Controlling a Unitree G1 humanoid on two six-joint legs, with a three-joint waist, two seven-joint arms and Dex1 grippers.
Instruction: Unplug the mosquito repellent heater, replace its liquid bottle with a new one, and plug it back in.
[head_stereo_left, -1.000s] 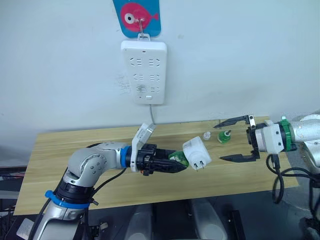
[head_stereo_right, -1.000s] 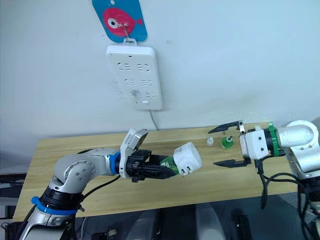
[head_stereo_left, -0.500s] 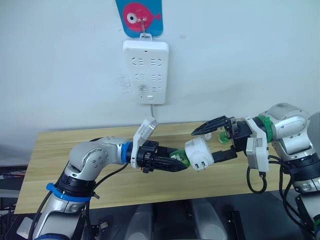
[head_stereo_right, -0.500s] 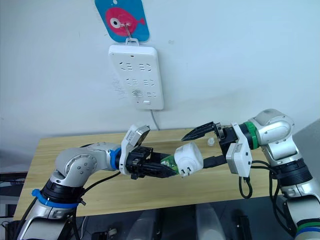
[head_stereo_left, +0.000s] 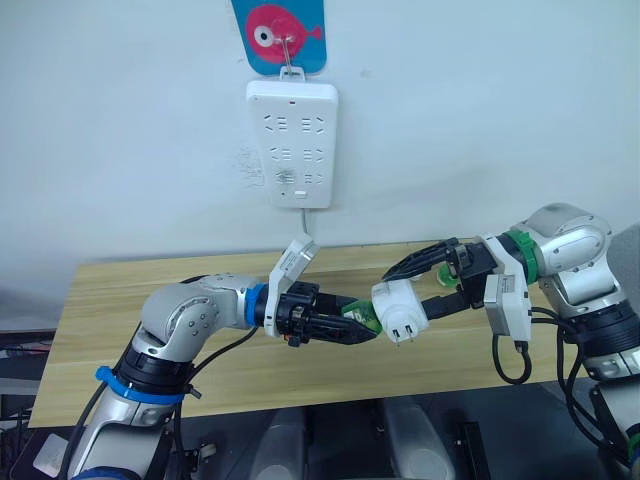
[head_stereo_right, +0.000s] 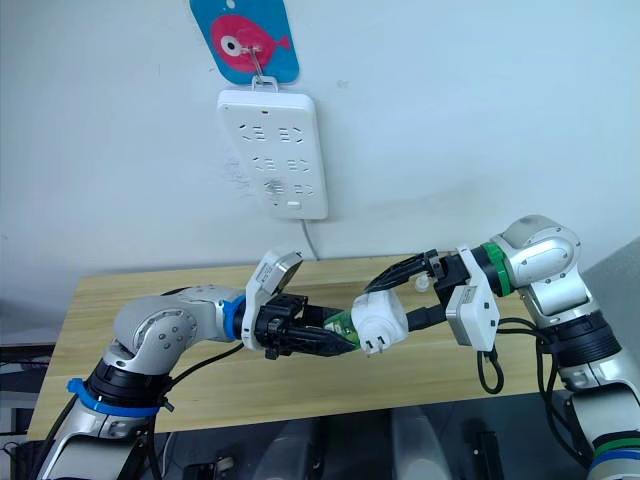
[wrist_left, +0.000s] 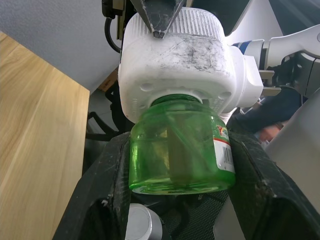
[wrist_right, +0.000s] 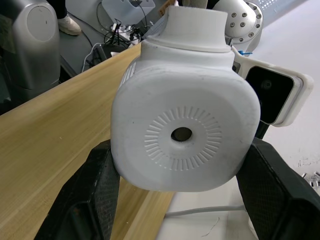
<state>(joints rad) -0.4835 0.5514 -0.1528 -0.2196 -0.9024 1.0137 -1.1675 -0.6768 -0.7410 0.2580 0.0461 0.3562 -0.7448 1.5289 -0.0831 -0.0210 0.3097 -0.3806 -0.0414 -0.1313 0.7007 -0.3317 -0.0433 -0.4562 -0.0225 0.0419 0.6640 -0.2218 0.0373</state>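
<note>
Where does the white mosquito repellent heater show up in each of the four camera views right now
Left eye: heater mid-frame, between the two grippers.
Right eye: just right of centre.
Left wrist: upper middle, above the green bottle.
Right wrist: centre, round hole facing the camera.
Shared landmark: the wooden table.

The light wooden tabletop (head_stereo_left: 150, 300) lies open below the left arm. Mid-air, the small white rounded plastic heater (head_stereo_left: 400, 310) sits hemmed between both black-fingered grippers. The wall-hung white power strip (head_stereo_left: 292, 142) seems unblocked.
</note>
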